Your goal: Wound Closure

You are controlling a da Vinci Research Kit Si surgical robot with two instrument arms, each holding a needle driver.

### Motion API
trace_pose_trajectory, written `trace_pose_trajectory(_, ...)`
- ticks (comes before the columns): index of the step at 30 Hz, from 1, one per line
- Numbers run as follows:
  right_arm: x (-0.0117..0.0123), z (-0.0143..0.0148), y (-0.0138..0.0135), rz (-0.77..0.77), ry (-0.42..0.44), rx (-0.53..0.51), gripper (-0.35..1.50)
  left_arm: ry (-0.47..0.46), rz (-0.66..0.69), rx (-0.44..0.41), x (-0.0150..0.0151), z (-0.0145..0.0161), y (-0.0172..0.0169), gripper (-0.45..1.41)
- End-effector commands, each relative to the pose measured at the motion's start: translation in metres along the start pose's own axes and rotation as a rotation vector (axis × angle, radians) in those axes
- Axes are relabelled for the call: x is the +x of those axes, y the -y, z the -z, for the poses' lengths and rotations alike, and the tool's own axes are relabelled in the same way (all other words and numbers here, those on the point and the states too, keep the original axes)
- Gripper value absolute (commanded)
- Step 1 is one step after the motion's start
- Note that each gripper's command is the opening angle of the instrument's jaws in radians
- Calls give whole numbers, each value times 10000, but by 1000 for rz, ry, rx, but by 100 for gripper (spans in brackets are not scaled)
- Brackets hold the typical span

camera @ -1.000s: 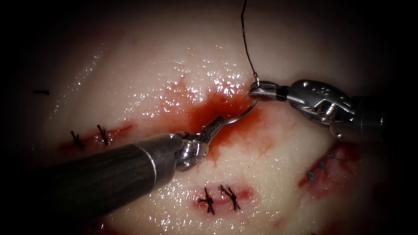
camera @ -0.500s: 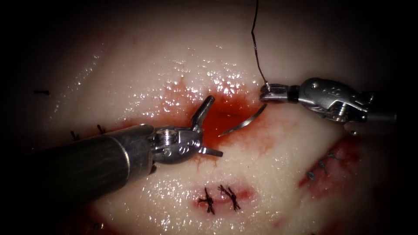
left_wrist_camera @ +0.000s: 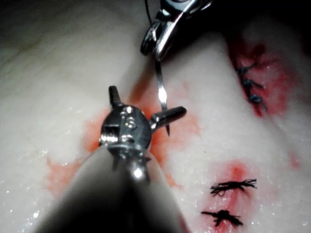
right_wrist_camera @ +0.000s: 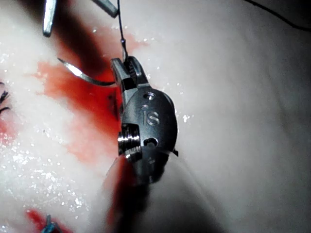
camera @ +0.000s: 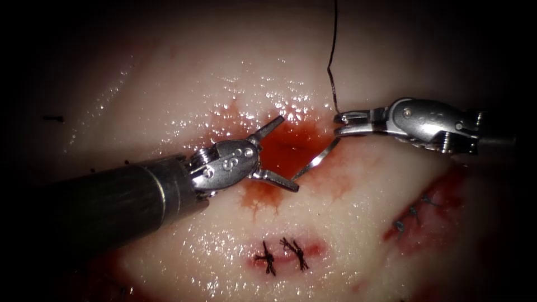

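Observation:
The tissue [camera: 184,100] has an open cut [camera: 288,146] wet with red fluid. My right tool [camera: 339,124] is shut on the curved needle [camera: 320,158] close to its thread end. The needle hangs free over the right side of the cut and is not in the tissue. Its point lies beside the lower of my left tool's [camera: 288,153] open jaws, which hold nothing. Black thread [camera: 332,61] rises from the needle's end. The left wrist view has the left tool [left_wrist_camera: 148,101], needle [left_wrist_camera: 160,87] and right tool [left_wrist_camera: 163,29]. The right wrist view has the right tool [right_wrist_camera: 125,68], needle [right_wrist_camera: 87,76] and thread [right_wrist_camera: 120,24].
Two black knotted stitches [camera: 282,254] close a short cut in front. Blue stitches [camera: 411,215] sit in a reddened cut at the right. A cut end of thread [camera: 54,118] lies at the far left. The left shaft [camera: 112,207] crosses the lower left.
The left tool let go of the needle near its point, opened its jaws and shifted so its lower jaw is at the needle's point. The right tool, still gripping the needle, moved slightly right.

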Motion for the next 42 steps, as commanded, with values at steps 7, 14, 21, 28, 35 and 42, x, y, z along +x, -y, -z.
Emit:
trace_pose_trajectory(7, 2, -12, 5, 56, -50, 65, -35, 3, 205, -155, -15, -14, 21, 113)
trace_pose_trajectory(14, 15, -14, 12, 111, -74, 86, -35, 8, 332, -285, -14, -17, 22, 111)
trace_pose_trajectory(21, 17, -16, 13, 123, -72, 76, -35, 43, 476, -338, -14, -27, 17, 111)
trace_pose_trajectory(28, 23, -18, 18, 133, -82, 70, -35, 104, 524, -339, -21, -42, 7, 111)
trace_pose_trajectory(35, 29, -22, 25, 142, -89, 77, -35, 116, 586, -343, -22, -46, 9, 104)
trace_pose_trajectory(42, 30, -22, 26, 155, -96, 79, -35, 136, 663, -348, -26, -48, 11, 78)
